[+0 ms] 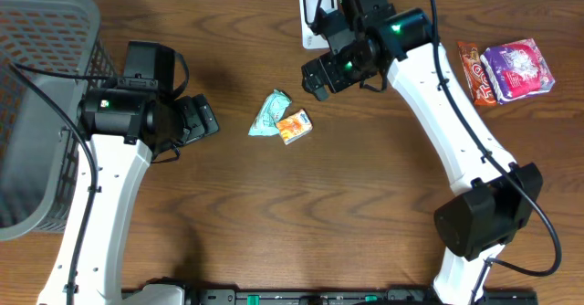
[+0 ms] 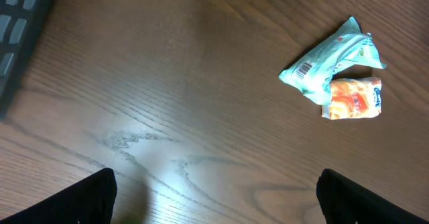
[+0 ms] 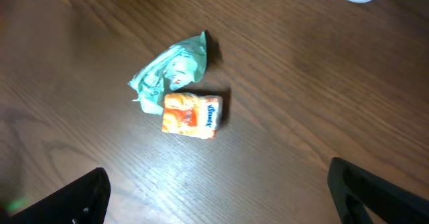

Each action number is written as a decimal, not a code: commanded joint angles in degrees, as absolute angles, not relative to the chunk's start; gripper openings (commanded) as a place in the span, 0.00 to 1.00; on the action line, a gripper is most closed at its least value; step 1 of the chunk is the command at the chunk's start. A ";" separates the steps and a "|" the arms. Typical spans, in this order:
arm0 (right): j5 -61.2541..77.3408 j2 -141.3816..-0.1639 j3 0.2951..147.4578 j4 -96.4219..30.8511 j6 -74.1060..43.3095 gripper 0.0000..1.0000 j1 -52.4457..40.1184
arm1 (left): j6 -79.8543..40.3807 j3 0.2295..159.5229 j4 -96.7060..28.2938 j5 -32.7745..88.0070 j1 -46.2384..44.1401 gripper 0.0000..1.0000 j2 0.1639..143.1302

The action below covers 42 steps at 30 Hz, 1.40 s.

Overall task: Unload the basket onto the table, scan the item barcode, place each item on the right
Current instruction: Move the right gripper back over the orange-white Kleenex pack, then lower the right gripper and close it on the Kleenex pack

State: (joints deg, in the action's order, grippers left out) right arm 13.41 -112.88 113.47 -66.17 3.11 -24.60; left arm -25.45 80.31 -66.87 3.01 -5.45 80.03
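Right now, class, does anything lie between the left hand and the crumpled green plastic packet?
Nothing visible does. Only bare wooden table separates the open left hand from the crumpled green plastic packet; the small orange packet lies beyond it.

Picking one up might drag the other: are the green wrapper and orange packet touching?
Touching. The left wrist view shows the green wrapper lying against the orange packet with no wood between them.

- A barcode is showing on the green packet (image 2: 332, 58), digits too small to read.
- Blue script is running across the orange packet (image 3: 191, 115), illegible.
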 commanded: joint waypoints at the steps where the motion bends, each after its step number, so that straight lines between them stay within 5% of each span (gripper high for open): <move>1: 14.33 -113.56 112.66 -66.26 1.06 0.99 -25.67 | -25.12 80.20 -67.05 2.31 -5.19 0.95 79.72; 5: 14.31 -113.56 112.66 -66.26 1.08 0.91 -26.39 | -25.12 80.20 -67.05 2.31 -5.19 0.95 79.72; 9: 14.31 -113.56 112.66 -66.26 -0.38 0.99 -26.81 | -25.12 80.20 -67.05 2.31 -5.19 0.95 79.72; 26: 14.28 -113.56 109.69 -66.92 -6.15 0.99 -26.89 | -25.12 80.20 -67.02 2.31 -5.19 0.95 79.72; 42: 15.09 -113.56 94.78 -56.53 -27.40 0.97 -28.64 | -25.12 80.20 -67.05 2.31 -5.19 0.95 79.72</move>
State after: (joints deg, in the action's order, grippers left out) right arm 13.76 -113.14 97.19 -57.49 -19.11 -27.22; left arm -25.45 80.31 -66.87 3.01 -5.43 80.03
